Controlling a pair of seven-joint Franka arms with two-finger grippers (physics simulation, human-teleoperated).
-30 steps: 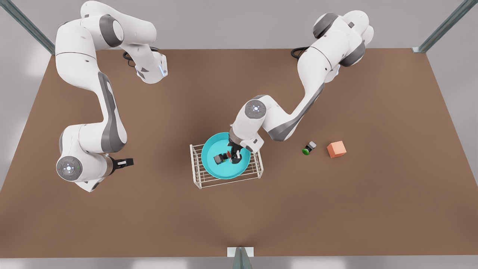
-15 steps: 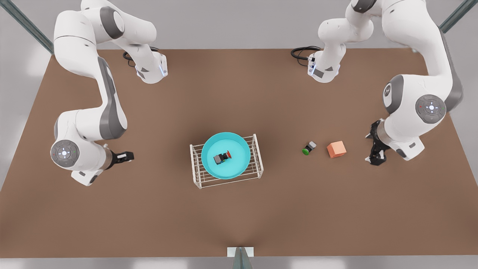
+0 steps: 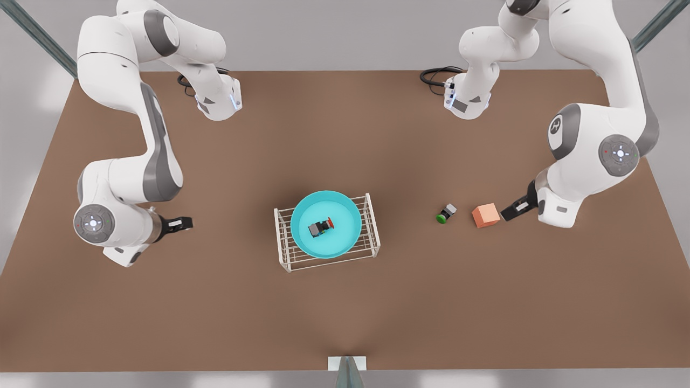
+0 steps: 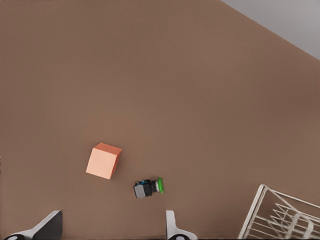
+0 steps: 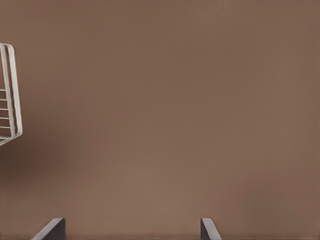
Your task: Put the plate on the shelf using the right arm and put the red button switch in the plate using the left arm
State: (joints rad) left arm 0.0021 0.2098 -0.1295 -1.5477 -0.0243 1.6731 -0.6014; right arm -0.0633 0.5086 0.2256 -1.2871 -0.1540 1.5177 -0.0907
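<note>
Red button switch (image 3: pixel 322 227) lying in plate (image 3: pixel 302 214) on shelf (image 3: pixel 372 237). Am parking left end effector (image 3: pixel 509 211) spread beside cube (image 3: pixel 485 215), right end effector (image 3: pixel 182 223) spread, far left, clear of shelf.

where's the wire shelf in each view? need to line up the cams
Front view: the shelf stands mid-table, carrying the plate with the red button switch in it.
Left wrist view: one end frame of the shelf shows at a corner, past the green-capped switch and the orange cube.
Right wrist view: one end frame of the shelf shows at the picture's edge.
Shared landmark: the shelf's white end frame on the brown table.
</note>
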